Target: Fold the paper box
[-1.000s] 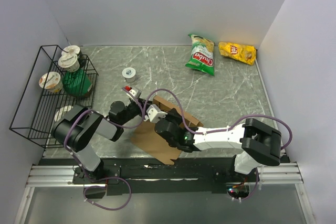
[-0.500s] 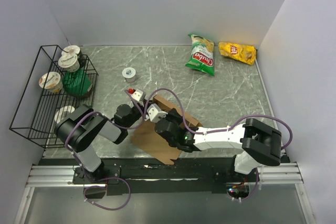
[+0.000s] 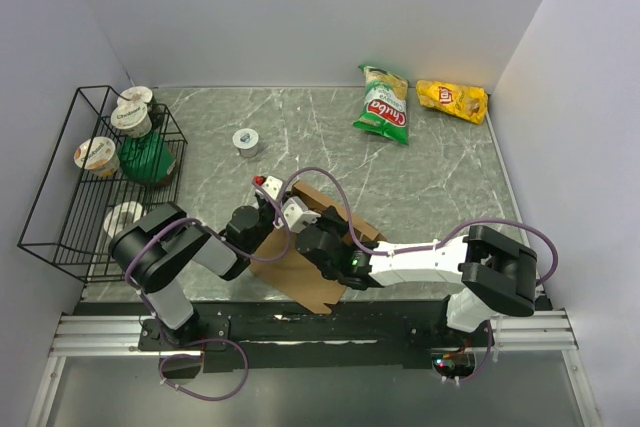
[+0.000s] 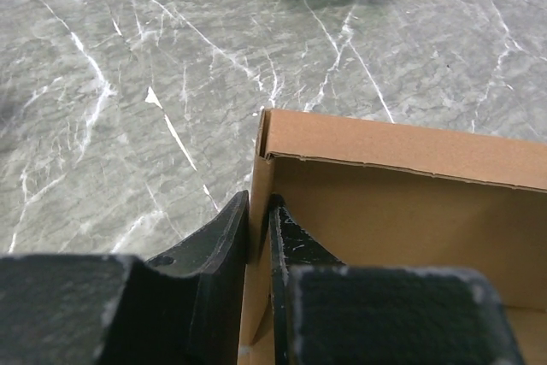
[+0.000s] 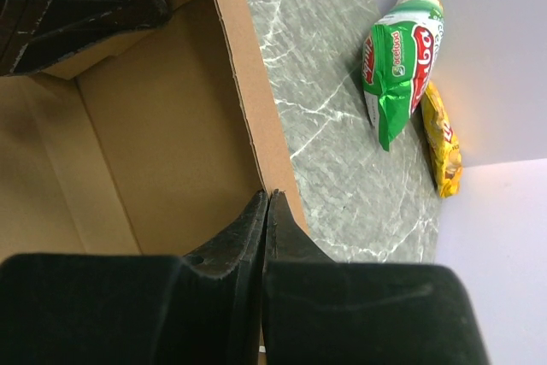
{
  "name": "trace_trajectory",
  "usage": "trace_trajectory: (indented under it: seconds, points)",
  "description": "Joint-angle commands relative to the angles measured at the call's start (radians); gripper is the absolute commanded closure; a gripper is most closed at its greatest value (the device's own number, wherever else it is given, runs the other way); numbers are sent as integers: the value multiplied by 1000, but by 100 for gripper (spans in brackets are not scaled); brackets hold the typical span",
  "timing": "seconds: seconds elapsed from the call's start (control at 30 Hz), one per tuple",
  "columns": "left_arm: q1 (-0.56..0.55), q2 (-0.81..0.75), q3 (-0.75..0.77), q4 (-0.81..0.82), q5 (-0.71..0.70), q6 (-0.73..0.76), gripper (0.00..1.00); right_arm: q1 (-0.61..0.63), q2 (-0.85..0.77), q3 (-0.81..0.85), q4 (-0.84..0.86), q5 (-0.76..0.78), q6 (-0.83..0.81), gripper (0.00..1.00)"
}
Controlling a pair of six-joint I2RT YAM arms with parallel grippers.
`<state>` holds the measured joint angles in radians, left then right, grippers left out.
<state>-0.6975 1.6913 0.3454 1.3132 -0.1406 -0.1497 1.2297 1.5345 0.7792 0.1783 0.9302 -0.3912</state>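
1. The paper box (image 3: 300, 272) sits half-formed on the marble table (image 3: 440, 187), near its front edge, between both arms.
2. The left gripper (image 4: 259, 211) is clamped on an upright side wall beside a corner, with one finger inside and one outside. It seems to be keeping that wall standing.
3. The right gripper (image 5: 263, 203) pinches another wall's thin edge, its jaws together on the cardboard. It is probably bracing the box so the corner folds square.
4. The green chip bag (image 3: 383, 105) lies well apart.

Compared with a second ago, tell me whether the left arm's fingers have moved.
Yes. In the top view the left fingers have shifted right and toward the near edge, away from the white roll, onto the wall of the paper box.
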Motion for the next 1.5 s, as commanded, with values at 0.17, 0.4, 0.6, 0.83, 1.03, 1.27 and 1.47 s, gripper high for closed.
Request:
trace_trajectory:
  seconds: [0.17, 0.4, 0.6, 0.83, 1.03, 1.27, 1.47]
  points:
    - [27, -7, 0, 35, -312, 61, 99, 30, 36, -75, -217, -214, 104, 100]
    - [13, -10, -20, 63, -379, 65, 99, 30, 27, -77, -214, -209, 106, 100]
    - [-20, -7, -3, 46, -479, 68, 99, 30, 16, -81, -217, -208, 112, 100]
    - [-33, -12, -57, 107, -378, 21, 81, 30, 30, -74, -209, -215, 106, 100]
    - [-31, -76, -80, 75, -284, -17, 50, 30, 16, -75, -206, -214, 104, 100]
    - [-22, -140, -121, 60, -222, -44, 25, 30, -2, -83, -209, -214, 107, 100]
    - [-7, -168, -167, 89, -110, -39, 11, 31, 3, -81, -206, -214, 104, 100]
